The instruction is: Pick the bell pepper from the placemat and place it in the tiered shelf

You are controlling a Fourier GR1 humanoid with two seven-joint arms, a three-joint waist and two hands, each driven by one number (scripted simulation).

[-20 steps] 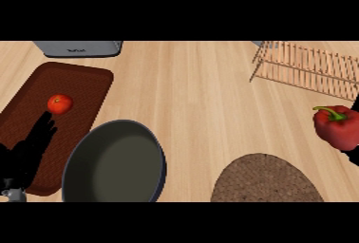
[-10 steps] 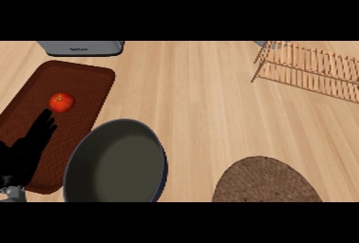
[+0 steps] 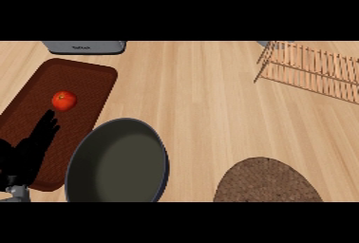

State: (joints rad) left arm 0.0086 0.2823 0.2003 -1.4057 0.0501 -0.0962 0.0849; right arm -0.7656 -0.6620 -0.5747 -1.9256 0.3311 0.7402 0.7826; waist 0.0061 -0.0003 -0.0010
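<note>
Light wooden desk [image 3: 203, 104], holding: brown board [image 3: 80, 90] at left bearing a small red fruit [image 3: 64, 100] (round, more like a tomato than a pepper); dark pan [image 3: 119, 163] overlapping the board's lower right corner; round woven placemat [image 3: 266, 182] lower right; wire shelf [image 3: 308, 69] upper right; grey box [image 3: 84, 46] at the top edge. The left hand [image 3: 32, 147] lies over the board's lower end, fingers straight and holding nothing, tips just short of the fruit. Neither the bell pepper nor the right hand shows in the view.
</note>
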